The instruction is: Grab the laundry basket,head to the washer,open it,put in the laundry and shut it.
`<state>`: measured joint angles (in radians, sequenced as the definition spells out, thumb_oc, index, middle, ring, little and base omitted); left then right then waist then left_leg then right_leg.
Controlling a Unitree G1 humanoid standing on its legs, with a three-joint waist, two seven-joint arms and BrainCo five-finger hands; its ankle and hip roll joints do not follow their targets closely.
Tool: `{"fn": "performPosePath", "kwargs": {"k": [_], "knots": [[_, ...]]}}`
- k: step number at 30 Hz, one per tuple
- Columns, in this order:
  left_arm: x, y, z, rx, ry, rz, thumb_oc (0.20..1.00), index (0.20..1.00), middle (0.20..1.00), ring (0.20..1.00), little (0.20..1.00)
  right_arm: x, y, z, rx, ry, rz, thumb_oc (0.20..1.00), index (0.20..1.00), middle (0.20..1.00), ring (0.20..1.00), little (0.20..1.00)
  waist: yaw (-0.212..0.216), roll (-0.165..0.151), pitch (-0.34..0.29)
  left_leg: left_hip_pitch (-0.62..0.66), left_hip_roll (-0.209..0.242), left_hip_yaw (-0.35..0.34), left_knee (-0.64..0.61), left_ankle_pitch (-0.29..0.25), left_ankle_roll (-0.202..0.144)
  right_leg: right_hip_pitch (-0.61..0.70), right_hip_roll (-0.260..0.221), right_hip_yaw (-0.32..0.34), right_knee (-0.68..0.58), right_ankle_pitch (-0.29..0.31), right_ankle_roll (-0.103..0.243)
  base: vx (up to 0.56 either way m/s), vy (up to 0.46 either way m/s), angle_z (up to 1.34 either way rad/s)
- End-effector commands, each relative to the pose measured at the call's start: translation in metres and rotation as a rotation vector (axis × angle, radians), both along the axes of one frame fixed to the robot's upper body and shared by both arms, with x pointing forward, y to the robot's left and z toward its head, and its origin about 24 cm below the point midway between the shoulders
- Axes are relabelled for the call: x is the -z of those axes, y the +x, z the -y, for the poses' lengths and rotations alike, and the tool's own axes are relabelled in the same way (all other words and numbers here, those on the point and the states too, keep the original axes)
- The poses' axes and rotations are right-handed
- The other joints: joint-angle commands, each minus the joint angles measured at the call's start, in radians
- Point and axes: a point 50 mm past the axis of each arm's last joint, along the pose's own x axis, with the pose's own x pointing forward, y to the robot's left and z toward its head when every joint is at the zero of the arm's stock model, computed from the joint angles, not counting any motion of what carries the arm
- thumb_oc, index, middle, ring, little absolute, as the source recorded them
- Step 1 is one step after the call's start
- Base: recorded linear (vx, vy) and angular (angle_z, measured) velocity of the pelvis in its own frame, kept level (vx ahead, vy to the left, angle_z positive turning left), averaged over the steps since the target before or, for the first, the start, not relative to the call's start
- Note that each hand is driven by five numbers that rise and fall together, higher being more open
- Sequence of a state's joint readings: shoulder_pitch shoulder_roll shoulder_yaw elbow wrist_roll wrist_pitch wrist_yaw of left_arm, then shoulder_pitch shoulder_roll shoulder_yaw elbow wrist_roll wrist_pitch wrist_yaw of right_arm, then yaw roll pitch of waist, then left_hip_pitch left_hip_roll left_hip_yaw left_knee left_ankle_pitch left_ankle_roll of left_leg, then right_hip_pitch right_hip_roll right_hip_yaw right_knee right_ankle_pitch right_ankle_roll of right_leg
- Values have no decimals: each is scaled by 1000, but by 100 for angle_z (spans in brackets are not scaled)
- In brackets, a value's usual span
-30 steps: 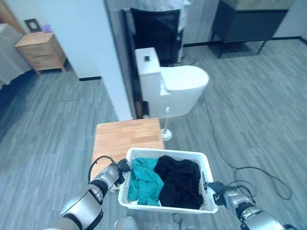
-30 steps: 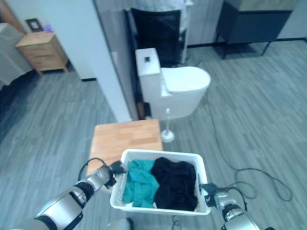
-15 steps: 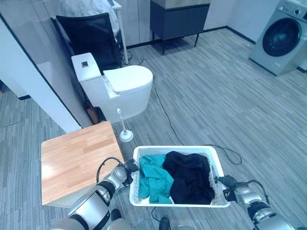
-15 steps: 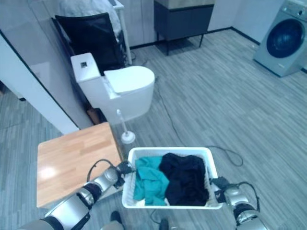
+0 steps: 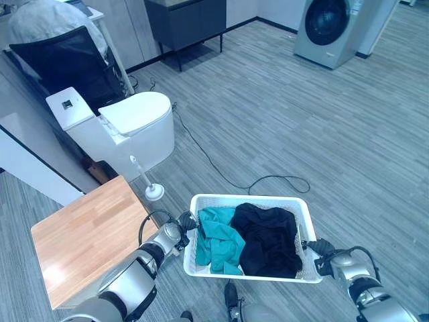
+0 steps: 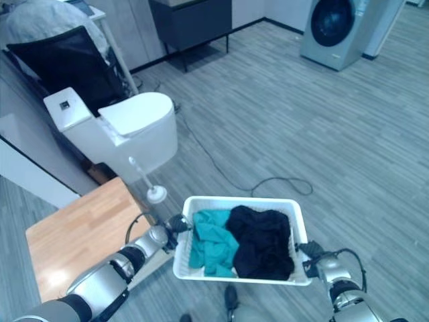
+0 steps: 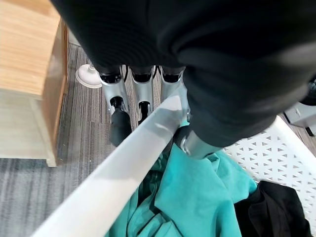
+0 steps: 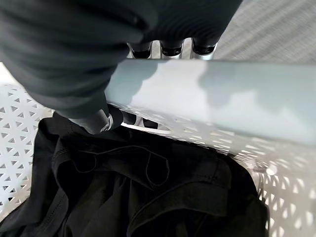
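Note:
I carry a white laundry basket (image 5: 251,201) off the floor in front of me, holding a teal garment (image 5: 216,239) on its left side and a black garment (image 5: 268,238) on its right. My left hand (image 5: 179,229) is curled round the basket's left rim (image 7: 123,163), fingers outside and thumb inside. My right hand (image 5: 323,255) grips the right rim (image 8: 212,98) the same way. A grey washer (image 5: 332,27) with a dark round door stands at the far upper right, shut.
A white toilet (image 5: 124,127) with a toilet brush (image 5: 151,188) stands ahead to the left. A wooden table (image 5: 87,238) is close at my left. A black chair (image 5: 64,64) and dark cabinet (image 5: 188,20) stand at the back. A cable (image 5: 268,181) lies on the floor.
The camera has swung to the right, so the washer now shows nearer the middle top and the toilet and table have shifted left. Both hands keep their hold on the basket.

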<state>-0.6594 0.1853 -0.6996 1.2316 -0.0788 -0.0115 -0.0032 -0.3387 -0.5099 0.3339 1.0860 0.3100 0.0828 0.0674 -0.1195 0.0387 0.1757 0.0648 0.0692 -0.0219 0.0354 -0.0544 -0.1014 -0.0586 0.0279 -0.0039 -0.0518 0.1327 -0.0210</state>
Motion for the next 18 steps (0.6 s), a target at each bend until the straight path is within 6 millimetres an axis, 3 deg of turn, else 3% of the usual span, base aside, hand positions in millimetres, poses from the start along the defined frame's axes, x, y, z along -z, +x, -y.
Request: {"fn": "performPosePath", "kwargs": {"k": [1,2,5,8,9,10,14,18], "knots": [[-18,17,1,-37,-60,83,200,200,200,200,200,-20,18,8,70,87,139,200,200,200,200,200,43,-18,-52,-3,-43,19,63,-109,58,-71,-136,2,109,-63,164,-220,228,-46],[-16,14,2,-25,-51,76,200,200,200,200,200,-20,19,9,65,83,137,200,200,200,200,200,37,-16,-48,-4,-73,45,33,-109,78,-104,-163,10,101,-29,191,-279,280,-49],[-12,11,0,-22,-36,63,200,200,200,200,200,-19,19,6,59,86,128,200,200,200,200,200,34,-17,-46,-7,-95,68,17,-102,97,-138,-187,11,106,-10,209,-182,144,-48],[-12,12,-7,-21,-10,63,200,200,200,200,200,-12,17,-5,34,111,111,200,200,200,200,200,48,-14,-32,-31,-82,120,-1,-59,107,-146,-214,-112,195,-61,190,-216,56,-68],[-12,11,-7,-21,-9,62,200,200,200,200,200,-12,17,-5,34,111,111,200,200,200,200,200,46,-14,-30,-29,-82,118,-1,-60,107,-144,-215,-114,198,-64,190,-172,5,-66],[-13,12,-9,-10,6,63,200,200,200,200,200,-9,16,-9,28,120,106,200,200,200,200,200,51,-10,-34,-37,-71,140,-4,-44,113,-119,-226,-167,256,-105,170,-133,-7,-50],[-12,11,-16,-27,9,53,200,200,200,200,200,-8,16,-10,33,125,99,200,200,200,200,200,79,-21,-67,-51,-65,191,-4,-32,122,-28,-219,-182,272,-173,160,-88,-50,-36],[-13,12,-26,-56,13,50,200,200,200,200,200,-10,21,-12,22,114,91,200,200,200,200,200,111,-35,-107,-63,-61,238,-10,-26,115,25,-225,-188,195,-173,171,-26,-102,-54]]}}
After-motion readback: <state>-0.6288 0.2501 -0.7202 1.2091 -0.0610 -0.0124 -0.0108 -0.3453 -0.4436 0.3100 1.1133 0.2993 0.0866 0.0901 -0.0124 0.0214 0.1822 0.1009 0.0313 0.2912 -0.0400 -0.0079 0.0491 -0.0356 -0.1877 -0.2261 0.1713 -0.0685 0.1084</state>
